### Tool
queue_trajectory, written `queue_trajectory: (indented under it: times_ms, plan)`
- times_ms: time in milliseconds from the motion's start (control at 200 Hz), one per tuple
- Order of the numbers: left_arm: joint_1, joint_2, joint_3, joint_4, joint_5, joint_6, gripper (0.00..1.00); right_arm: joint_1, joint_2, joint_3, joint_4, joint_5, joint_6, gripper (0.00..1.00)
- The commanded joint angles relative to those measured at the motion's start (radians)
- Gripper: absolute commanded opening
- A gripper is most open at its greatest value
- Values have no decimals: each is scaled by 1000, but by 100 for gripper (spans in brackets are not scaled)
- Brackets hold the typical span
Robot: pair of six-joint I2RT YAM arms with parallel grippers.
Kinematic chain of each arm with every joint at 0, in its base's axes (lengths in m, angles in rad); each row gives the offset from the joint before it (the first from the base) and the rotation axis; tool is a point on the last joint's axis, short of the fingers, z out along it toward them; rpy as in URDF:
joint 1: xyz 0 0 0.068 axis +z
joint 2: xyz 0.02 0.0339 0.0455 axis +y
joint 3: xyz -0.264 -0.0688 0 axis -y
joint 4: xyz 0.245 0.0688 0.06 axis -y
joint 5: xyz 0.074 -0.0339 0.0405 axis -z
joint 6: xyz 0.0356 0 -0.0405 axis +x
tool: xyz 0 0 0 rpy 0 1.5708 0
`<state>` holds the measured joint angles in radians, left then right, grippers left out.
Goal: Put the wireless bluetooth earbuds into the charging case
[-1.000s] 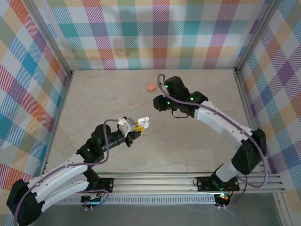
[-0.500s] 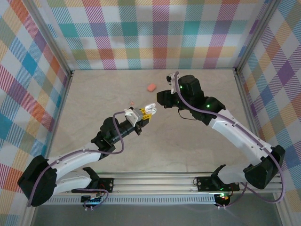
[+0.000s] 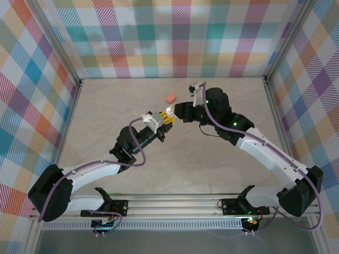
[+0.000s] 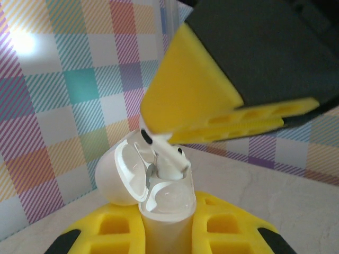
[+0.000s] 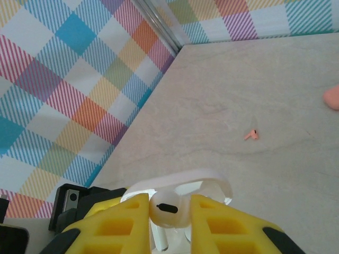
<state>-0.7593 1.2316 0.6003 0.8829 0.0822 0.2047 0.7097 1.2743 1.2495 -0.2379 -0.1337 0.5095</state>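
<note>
Clamping a white charging case (image 4: 164, 211) upright in the closed left gripper (image 4: 167, 233), lid swung open. Pinching a white earbud (image 5: 165, 208) in the right gripper (image 5: 168, 219), stem down at the case's open mouth. Lying apart on the table (image 3: 212, 169): one salmon-pink earbud (image 5: 252, 134), a pink case (image 3: 170, 98) beyond.

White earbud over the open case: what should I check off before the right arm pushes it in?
1. The white case stands open: ok.
2. Case upright between the jaws of the left gripper: ok.
3. The right gripper clamped on the white earbud: ok.
4. Earbud stem lined up with its socket: cannot tell.
5. The pink earbud and pink case lying well away from both grippers: ok.
</note>
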Motion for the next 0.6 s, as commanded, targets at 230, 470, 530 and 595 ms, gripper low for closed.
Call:
queue_trajectory:
  times_ms: [230, 470, 530, 595]
  plan:
    - [-15, -20, 31, 55, -32, -43, 0, 0, -7, -41, 143, -78, 30, 21]
    - [-15, -23, 50, 44, -50, -84, 0, 12, -6, -84, 212, -80, 15, 20]
    - [-16, -22, 55, 45, -48, -95, 0, 16, -4, -96, 231, -74, 0, 20]
    - [-17, -20, 61, 44, -40, -101, 0, 18, -3, -109, 254, -67, -8, 20]
